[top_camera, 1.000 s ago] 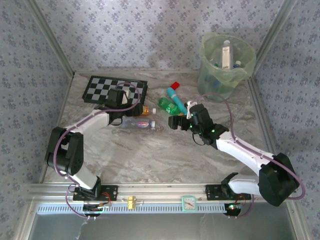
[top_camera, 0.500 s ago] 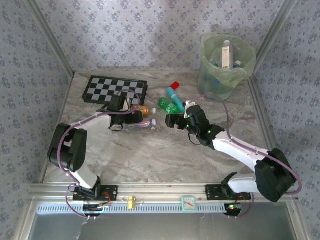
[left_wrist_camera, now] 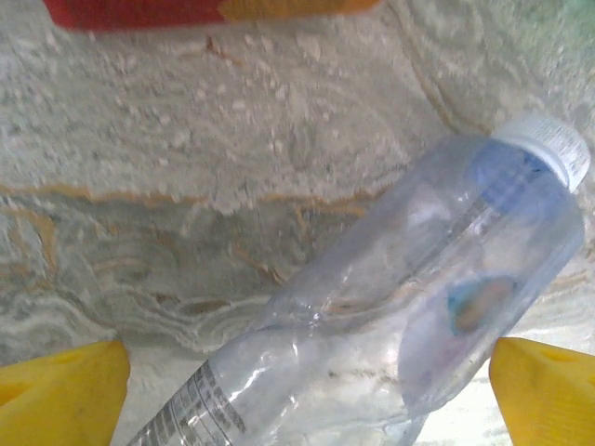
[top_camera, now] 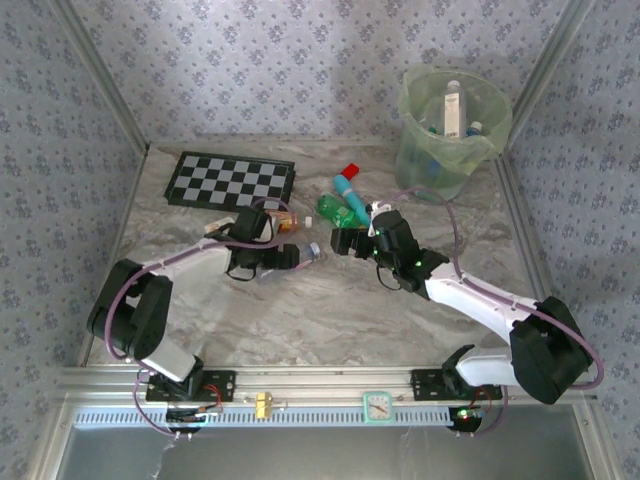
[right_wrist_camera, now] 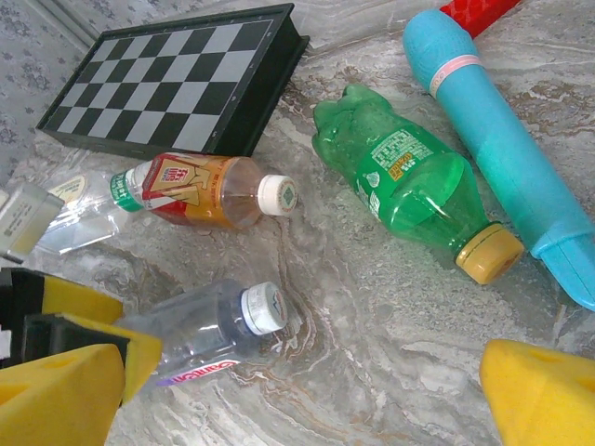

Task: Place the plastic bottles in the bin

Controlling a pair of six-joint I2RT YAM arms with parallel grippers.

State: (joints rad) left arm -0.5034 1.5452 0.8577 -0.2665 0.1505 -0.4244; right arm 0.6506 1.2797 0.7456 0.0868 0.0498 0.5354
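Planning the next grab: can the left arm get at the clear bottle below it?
Probably yes: the left gripper hangs open, fingers either side of the clear bottle, nothing covering it.

Both arms stretch forward and inward with elbows bent and forearms low. The left tool [top_camera: 284, 258] points right and the right tool [top_camera: 344, 243] points left, near each other. Each tool's yellow fingers stand spread wide.

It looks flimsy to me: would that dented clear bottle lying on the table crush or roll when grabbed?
Likely it gives: the clear bottle shows creased walls, so a squeeze would probably buckle it. It looks empty, so probably light. Lying on its round side, it may roll if nudged.
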